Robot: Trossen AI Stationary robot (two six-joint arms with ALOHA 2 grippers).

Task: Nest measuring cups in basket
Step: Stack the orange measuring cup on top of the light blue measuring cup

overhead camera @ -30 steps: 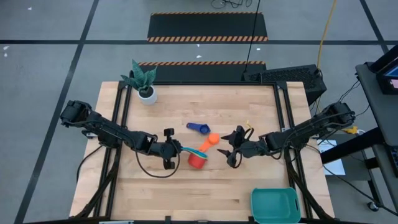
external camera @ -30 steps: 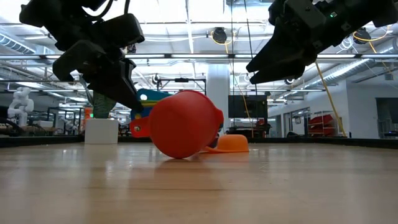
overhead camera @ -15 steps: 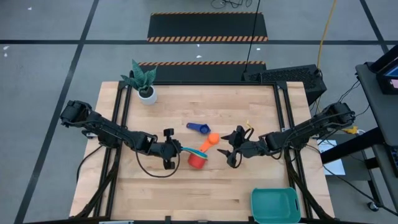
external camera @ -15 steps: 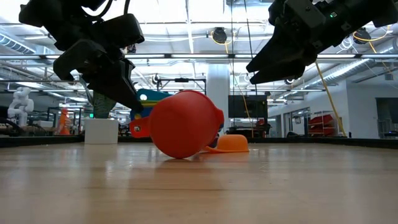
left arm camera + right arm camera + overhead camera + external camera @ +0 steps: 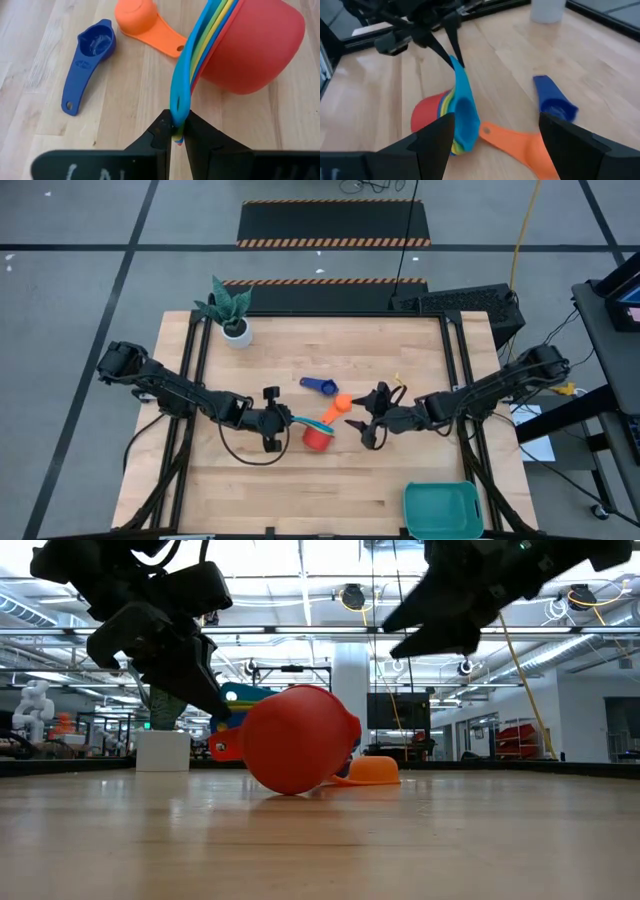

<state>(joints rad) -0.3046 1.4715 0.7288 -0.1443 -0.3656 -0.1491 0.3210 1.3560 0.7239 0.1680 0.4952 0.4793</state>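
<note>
The left gripper [image 5: 175,131] is pinching the bundled handles of a stack of nested cups [image 5: 235,45]: red on the outside, then blue, yellow, green and light blue inside it. This stack is lying on its side near the middle of the table [image 5: 250,490], with the red cup [image 5: 318,438] touching the wood. The orange cup [image 5: 343,404] is lying just beside the stack, and the dark blue cup [image 5: 320,385] is a little farther toward the plant pot [image 5: 236,331]. The basket [image 5: 442,511] is standing well apart, at the near right corner of the table, and nothing is showing inside it.

The right gripper [image 5: 372,416] is hanging above the table with its fingers spread wide, near the orange cup and holding nothing.

So the nesting step is in hand, I think, and it is not finished: two cups are still loose. The next move is probably calling for the right gripper to come down on the orange handle and close on it, while the left one is keeping the stack steady.

Compared with half a second ago, the right gripper is standing slightly more toward the stack and looks higher in the low view. The left gripper and the cups are staying as they were.
</note>
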